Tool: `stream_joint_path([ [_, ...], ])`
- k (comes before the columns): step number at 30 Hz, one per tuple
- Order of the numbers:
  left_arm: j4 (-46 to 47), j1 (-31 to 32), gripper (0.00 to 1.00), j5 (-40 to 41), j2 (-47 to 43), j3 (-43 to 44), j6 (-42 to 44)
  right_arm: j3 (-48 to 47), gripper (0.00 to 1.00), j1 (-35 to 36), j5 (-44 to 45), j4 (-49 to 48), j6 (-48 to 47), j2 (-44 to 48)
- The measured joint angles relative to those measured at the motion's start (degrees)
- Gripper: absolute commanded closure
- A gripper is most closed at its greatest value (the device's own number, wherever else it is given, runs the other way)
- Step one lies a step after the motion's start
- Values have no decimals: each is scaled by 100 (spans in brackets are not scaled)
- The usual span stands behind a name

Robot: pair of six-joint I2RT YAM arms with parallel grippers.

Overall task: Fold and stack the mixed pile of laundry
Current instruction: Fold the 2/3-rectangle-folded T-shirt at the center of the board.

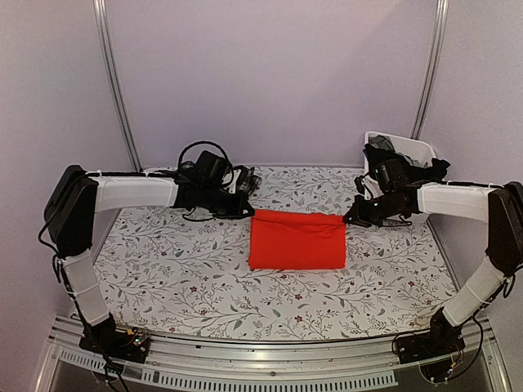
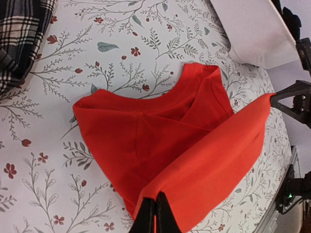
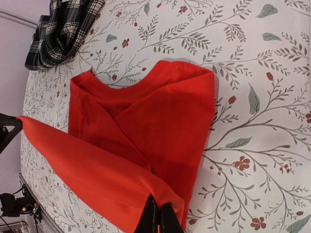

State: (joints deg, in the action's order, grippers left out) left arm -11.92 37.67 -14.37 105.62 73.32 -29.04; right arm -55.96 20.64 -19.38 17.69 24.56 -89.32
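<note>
A broad stretch of floral tablecloth [image 1: 163,261] is seen left of the orange-red garment [image 1: 297,241]. The plaid garment [image 2: 19,39] is bunched beyond its far left corner. That corner is pinched by the left gripper [image 2: 156,206], jaws closed on the cloth. The far hem is held lifted and taut, and its right corner is clamped by the right gripper [image 3: 158,212]. Further right, dark cloth [image 1: 382,147] is seen in the white bin [image 1: 418,145].
</note>
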Motion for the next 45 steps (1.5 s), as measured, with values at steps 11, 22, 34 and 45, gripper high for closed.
stream_joint_path([
  [11, 173, -621, 100, -221, 1305, 968, 317, -1414, 100, -393, -393, -625, -629, -1827],
  [22, 450, -822, 100, -568, 2531, 1917, 413, -1770, 100, -437, -170, -1045, -769, -2868],
  [34, 520, -822, 100, -623, 2549, 1998, 466, -1580, 100, -503, -35, -1054, -789, -2374],
  [45, 516, -822, 100, -723, 2741, 2568, 551, -1631, 100, -634, -48, -984, -767, -2435],
])
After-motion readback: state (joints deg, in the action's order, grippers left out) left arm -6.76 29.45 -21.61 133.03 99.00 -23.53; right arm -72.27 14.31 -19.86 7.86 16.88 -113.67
